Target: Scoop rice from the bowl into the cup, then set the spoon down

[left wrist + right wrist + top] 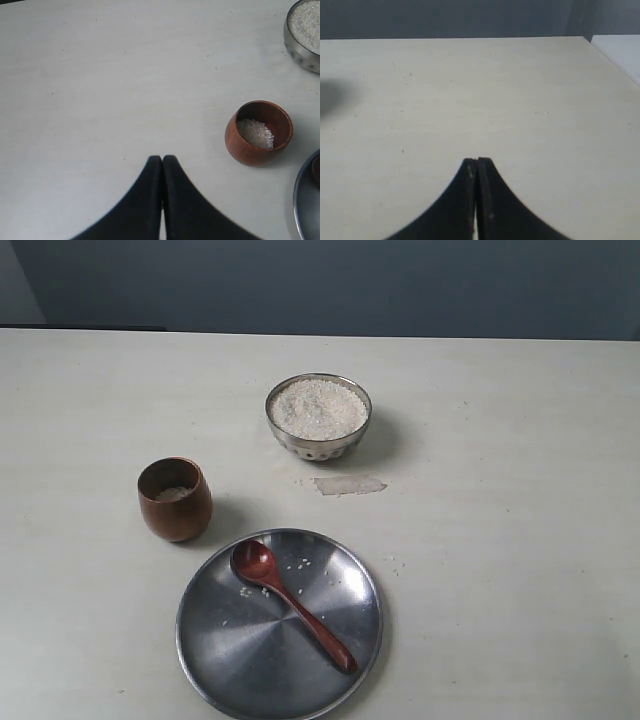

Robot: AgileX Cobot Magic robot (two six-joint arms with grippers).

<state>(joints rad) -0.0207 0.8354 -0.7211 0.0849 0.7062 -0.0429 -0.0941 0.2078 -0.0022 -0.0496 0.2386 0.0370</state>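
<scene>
On steel plate (215, 645): spoon (290, 605) lies | left fingers (142, 205) clenched empty, well apart from spoon | right fingers (462, 200) clenched empty

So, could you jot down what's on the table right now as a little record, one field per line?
bowl: steel, heaped with rice, beyond the plate
cup: brown wood, upright, a little rice inside, apart from the plate, to its left
spoon: lying on the steel plate, round end toward the cup, not held
loose grains: a few on the plate
left gripper: shut, empty
right gripper: shut, empty
</scene>
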